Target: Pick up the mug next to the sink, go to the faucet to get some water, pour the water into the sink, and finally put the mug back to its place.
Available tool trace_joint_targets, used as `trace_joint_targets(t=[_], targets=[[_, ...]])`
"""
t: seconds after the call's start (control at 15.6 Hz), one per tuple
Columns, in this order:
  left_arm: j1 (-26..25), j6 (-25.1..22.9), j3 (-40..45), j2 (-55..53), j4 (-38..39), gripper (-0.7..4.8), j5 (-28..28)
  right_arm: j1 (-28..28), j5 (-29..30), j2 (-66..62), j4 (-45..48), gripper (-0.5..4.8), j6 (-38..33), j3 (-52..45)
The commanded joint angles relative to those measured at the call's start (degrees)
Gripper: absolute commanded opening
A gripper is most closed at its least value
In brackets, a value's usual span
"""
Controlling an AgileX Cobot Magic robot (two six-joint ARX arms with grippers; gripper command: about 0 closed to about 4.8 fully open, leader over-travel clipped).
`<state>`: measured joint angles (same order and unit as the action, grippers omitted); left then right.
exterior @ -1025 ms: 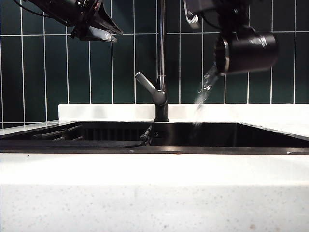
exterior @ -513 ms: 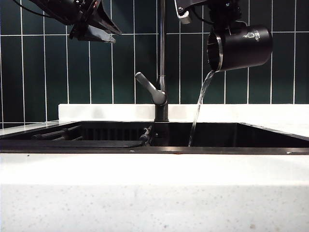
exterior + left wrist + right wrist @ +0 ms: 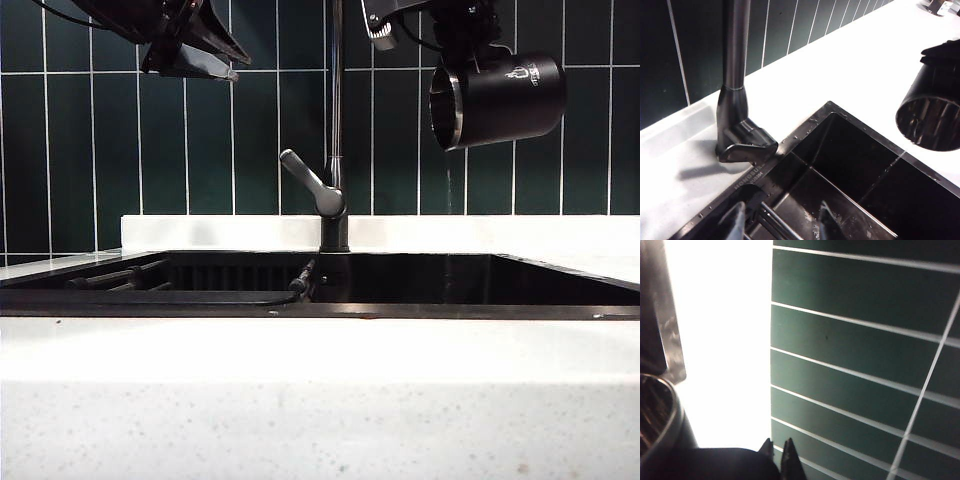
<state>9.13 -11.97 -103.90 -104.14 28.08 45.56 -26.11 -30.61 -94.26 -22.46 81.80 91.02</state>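
Note:
The matte black mug [image 3: 497, 98] hangs on its side high over the right half of the sink [image 3: 420, 282], its steel-rimmed mouth turned toward the faucet [image 3: 336, 120]. My right gripper [image 3: 478, 42] is shut on the mug from above, by its handle. Only a thin trickle of water [image 3: 448, 190] falls from the rim. In the right wrist view the closed fingertips [image 3: 788, 452] stand beside the mug's dark body [image 3: 715, 465]. My left gripper [image 3: 190, 48] hovers open at the upper left. The left wrist view looks down on faucet [image 3: 735, 75], sink [image 3: 840, 165] and mug [image 3: 932, 112].
The faucet's grey lever [image 3: 305, 178] juts left near its base. Dark green tiles [image 3: 90, 150] form the wall behind. White speckled counter [image 3: 320, 400] surrounds the sink, and a dark ribbed rack [image 3: 120, 277] lies in its left part.
The pour from the mug has shrunk from a splashing stream to a thin trickle. The mug rose slightly, shifted left and tipped a little further. The left gripper barely moved.

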Motion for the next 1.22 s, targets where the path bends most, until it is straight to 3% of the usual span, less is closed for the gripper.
trace_joint_targets(t=[0.06,0.19,0.32,0.45,0.64,0.9,1.22], targets=[[0.4,2.0,-0.1,0.8,1.6,1.83,0.1,3.2,-0.4,0.7,1.0,-0.01,-17.7,0.3],[0.4,3.9,-0.1,0.7,5.0,1.83,0.1,6.8,0.4,0.7,-2.8,-0.01,-33.7,0.3],[0.5,3.9,-0.1,0.7,7.9,1.78,0.1,11.1,9.2,0.7,-4.9,-0.01,-53.9,0.3],[0.5,5.5,-0.1,0.7,9.8,1.75,0.1,15.3,14.9,0.7,-0.4,-0.01,-63.7,-1.2],[0.7,6.3,-0.1,0.7,13.6,1.75,0.1,19.0,16.3,0.7,6.2,-0.01,-64.7,-3.9],[3.1,6.0,-0.1,0.7,13.9,1.75,-2.3,25.3,19.0,0.7,14.9,-0.01,-76.0,-8.5],[5.2,3.6,-0.1,0.7,14.4,1.75,-4.7,28.8,21.5,2.6,35.6,-0.01,-76.0,-21.2]])
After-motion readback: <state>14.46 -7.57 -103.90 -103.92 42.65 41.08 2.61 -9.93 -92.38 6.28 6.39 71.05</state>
